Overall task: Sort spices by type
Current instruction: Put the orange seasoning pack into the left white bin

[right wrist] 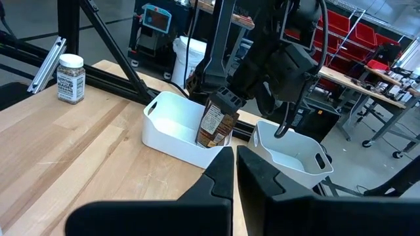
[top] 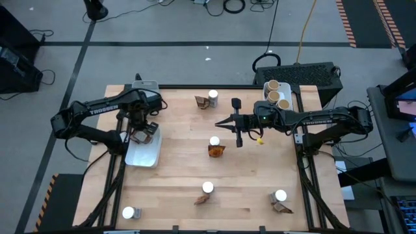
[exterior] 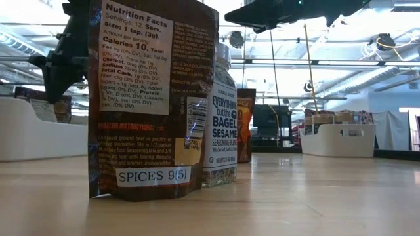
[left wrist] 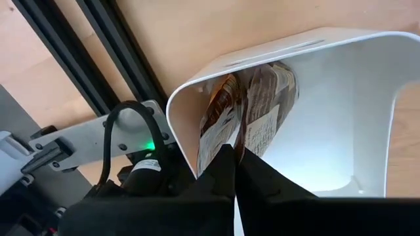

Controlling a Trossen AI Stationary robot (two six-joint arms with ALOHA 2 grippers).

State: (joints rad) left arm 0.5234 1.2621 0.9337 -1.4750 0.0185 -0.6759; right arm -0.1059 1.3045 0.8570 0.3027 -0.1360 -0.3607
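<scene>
We note the left end effector (top: 138, 132) closed on a brown packet (right wrist: 214, 124), held upright and hanging partway inside the near white tray (top: 144, 155), tray floor directly below; right end effector (top: 229, 122) closed, idle mid-bench.

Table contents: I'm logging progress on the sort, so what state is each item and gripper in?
left gripper: shut on brown packet, inside the white tray
right gripper: shut, empty, above mid-table
cork-topped jars: upright, grouped in far-right tray
white-lidded jars: upright, scattered, unsorted
other packets: loose beside jars
</scene>
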